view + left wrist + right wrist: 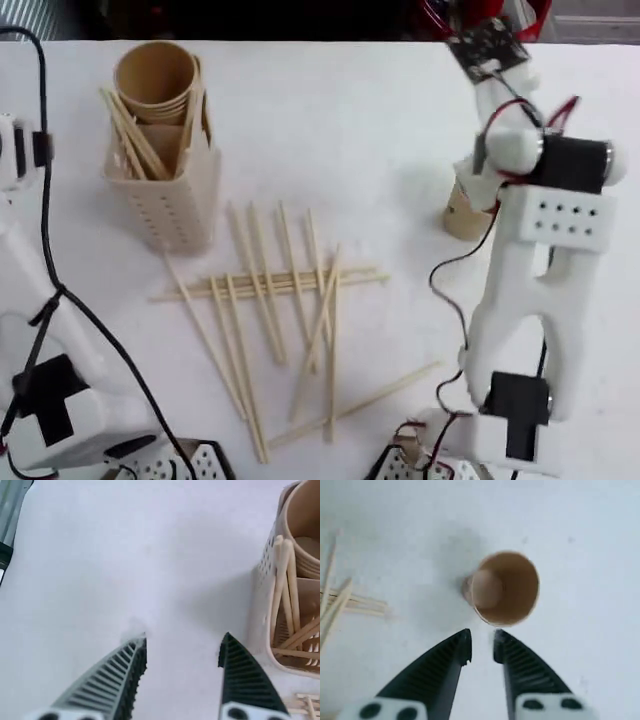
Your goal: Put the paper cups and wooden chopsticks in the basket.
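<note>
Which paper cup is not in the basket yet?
The lone cup on the table before the right gripper; the other cups sit stacked in the basket.

The left arm reaches forward along the left side, the left gripper tilted downward with jaws spread wide. The right arm stretches forward, the right gripper pointing down, jaws only narrowly parted.

A white table bears a basket, loose chopsticks, a paper cup.
</note>
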Controlling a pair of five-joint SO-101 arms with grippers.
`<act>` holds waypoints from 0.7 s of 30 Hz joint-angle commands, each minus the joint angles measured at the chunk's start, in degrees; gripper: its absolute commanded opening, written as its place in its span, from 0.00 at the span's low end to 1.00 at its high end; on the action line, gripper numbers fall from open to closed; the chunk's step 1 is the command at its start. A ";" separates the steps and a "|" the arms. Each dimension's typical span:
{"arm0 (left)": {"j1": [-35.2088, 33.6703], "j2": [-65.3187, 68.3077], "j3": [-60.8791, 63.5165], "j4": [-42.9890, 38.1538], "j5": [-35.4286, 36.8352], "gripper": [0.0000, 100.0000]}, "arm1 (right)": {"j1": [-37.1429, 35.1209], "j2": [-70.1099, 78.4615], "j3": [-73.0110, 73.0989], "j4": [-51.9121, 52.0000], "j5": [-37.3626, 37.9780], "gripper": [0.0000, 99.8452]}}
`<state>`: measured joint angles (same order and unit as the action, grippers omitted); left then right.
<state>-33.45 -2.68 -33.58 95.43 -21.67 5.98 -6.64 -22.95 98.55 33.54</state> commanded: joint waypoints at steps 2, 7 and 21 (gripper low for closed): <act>-0.31 -2.07 2.73 -1.49 -1.76 0.24 | 10.24 7.08 -0.62 -0.48 -0.62 0.24; -0.48 -2.42 8.53 -6.95 -1.58 0.24 | 10.15 16.48 -0.62 -3.47 -0.88 0.25; -0.48 -2.24 17.41 -12.92 -1.93 0.24 | 10.42 31.43 -0.62 -9.80 -1.23 0.11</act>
<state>-33.45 -2.86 -16.62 84.70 -22.99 16.18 21.76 -23.21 90.20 32.92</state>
